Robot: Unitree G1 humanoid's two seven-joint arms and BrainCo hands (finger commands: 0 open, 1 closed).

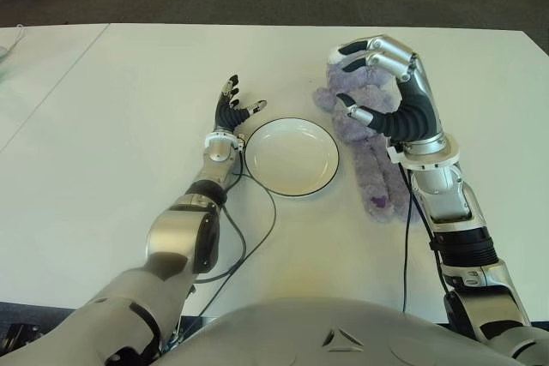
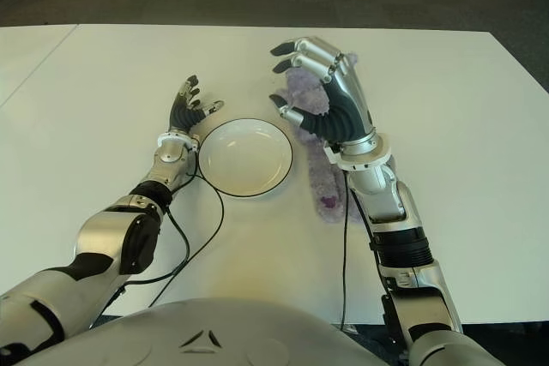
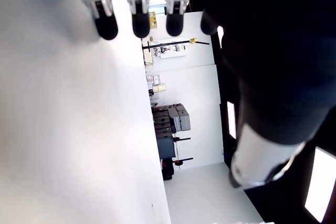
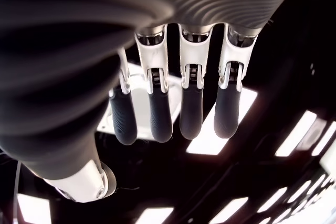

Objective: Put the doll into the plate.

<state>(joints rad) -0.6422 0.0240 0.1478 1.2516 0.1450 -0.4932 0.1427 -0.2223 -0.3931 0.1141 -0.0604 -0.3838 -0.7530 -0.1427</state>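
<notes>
White table (image 1: 103, 109); one plate (image 1: 292, 157); one doll (image 1: 377, 179).

Your robot wears silver-grey arm shells with black joint bands; each hand, the left hand (image 1: 233, 112) and right hand (image 1: 388, 92), has ribbed black palm, silver knuckles, black rubber fingertips (image 4: 160, 118), and thin black cables (image 1: 257, 237).

Doll (image 1: 376, 165): soft purple plush, fuzzy, lying flat on white table (image 1: 111, 126), long axis running away from robot, head end far, legs near w/ small dark mark at foot. Just right of plate (image 1: 292, 157), about touching its rim. Plate: round, white, dark rim, shallow, upright, nothing in it. Doll not yet in plate.
</notes>
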